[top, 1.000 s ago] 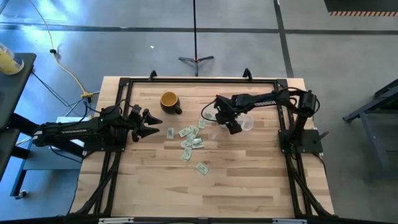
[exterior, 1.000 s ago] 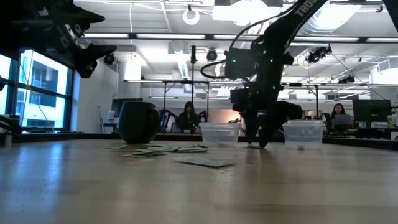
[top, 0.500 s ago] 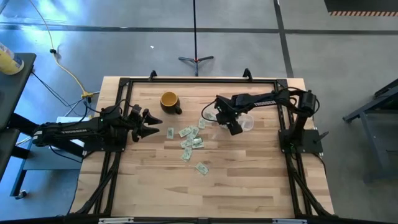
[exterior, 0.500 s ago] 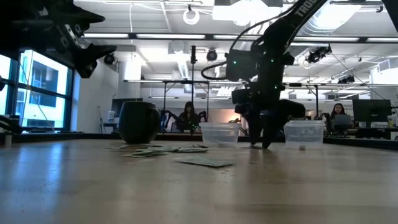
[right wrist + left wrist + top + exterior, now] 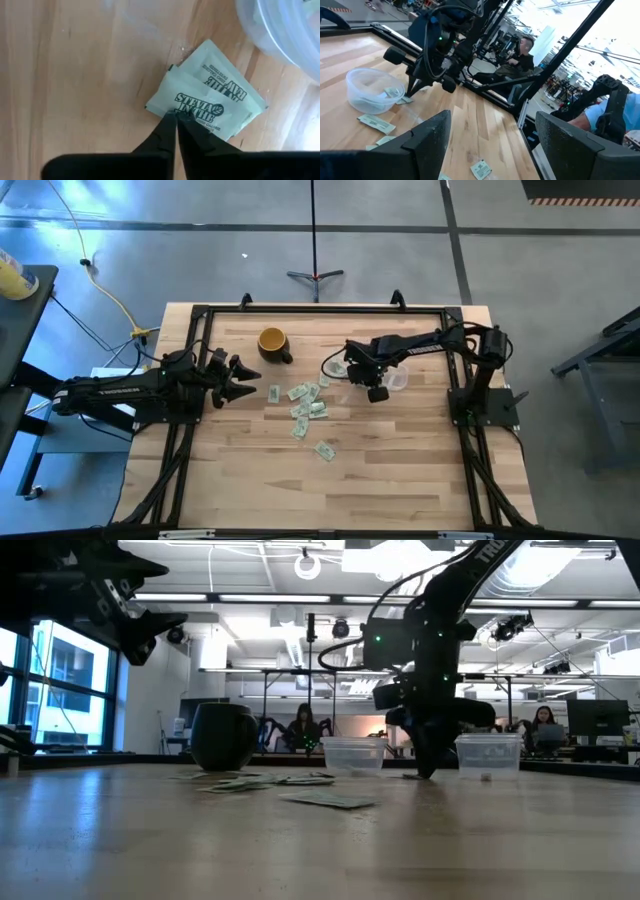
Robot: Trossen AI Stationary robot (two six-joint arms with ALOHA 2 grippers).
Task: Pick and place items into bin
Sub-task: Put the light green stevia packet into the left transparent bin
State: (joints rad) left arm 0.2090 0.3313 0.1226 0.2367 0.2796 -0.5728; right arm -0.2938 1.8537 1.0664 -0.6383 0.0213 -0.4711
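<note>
Pale-green-and-white slips printed STEVIA lie scattered mid-table (image 5: 307,402). Two overlapping slips (image 5: 212,107) lie flat on the table right beside the clear bowl (image 5: 334,367), which holds a few slips (image 5: 391,93). My right gripper (image 5: 175,117) points down at these two slips, between the bowl and a clear cup (image 5: 398,379), its fingers shut on the upper slip. It also shows in the low view (image 5: 426,772) and the left wrist view (image 5: 413,93). My left gripper (image 5: 243,376) hangs open and empty above the table's left side. My right gripper comes from above, pointing down, and its two fingertips meet on the upper slip's edge (image 5: 181,111), near the middle of its long side. It is a pinch at the very fingertips. The slip still lies on the table, partly over the second slip (image 5: 220,82).
A black mug (image 5: 272,343) stands at the far left of centre. One slip (image 5: 324,450) lies nearer the front and one (image 5: 274,393) near my left gripper. A black frame (image 5: 200,315) runs round the table. People sit in the room behind.
My right gripper has shifted a little beside the bowl and settled lower onto the slips there. My left arm has kept still.
</note>
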